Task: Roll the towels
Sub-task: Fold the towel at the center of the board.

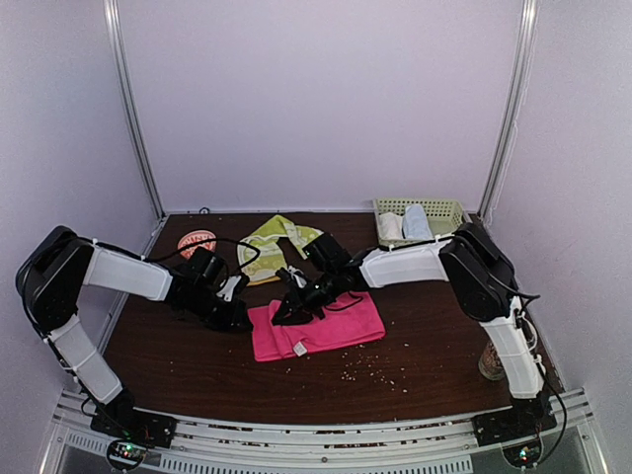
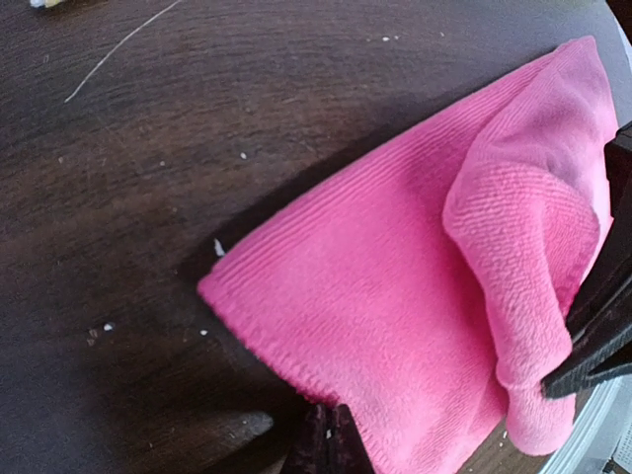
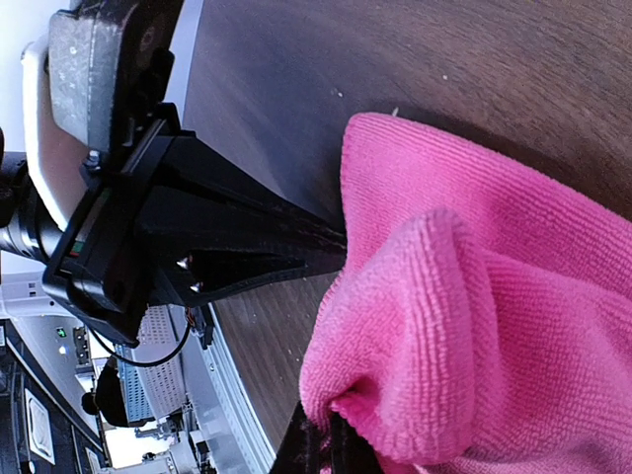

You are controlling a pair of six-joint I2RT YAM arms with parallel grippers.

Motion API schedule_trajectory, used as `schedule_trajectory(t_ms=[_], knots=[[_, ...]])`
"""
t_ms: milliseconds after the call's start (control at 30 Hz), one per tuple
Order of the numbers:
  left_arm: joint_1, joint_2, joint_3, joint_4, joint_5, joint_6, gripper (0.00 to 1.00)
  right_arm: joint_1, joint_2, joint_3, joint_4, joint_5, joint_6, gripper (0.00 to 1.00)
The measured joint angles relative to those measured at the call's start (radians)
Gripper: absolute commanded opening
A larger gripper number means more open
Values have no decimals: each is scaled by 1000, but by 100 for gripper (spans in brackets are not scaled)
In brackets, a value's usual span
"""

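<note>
Here the pink towel (image 1: 326, 331) lies in the middle of the surface, its left edge raised into a fold. The left hand (image 1: 237, 318) is pinched tight on that edge; the right hand (image 1: 288, 312), just beside it, clamps the fold. The yellow-green towel (image 1: 276, 242) lies behind them

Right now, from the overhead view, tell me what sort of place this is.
Likely a robot lab test cell: plain white walls enclose a dark table, and the left arm and right arm stand on a metal rail at its near edge.
</note>
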Motion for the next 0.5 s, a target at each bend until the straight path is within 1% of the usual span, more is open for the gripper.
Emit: schedule_trajectory(t_ms=[400,500], knots=[[0,-2,-13,26,5,-4,0,12,42,61,70,-24,53,0],[0,-11,-21,26,3,-6,0,13,49,66,87,-32,64,4]])
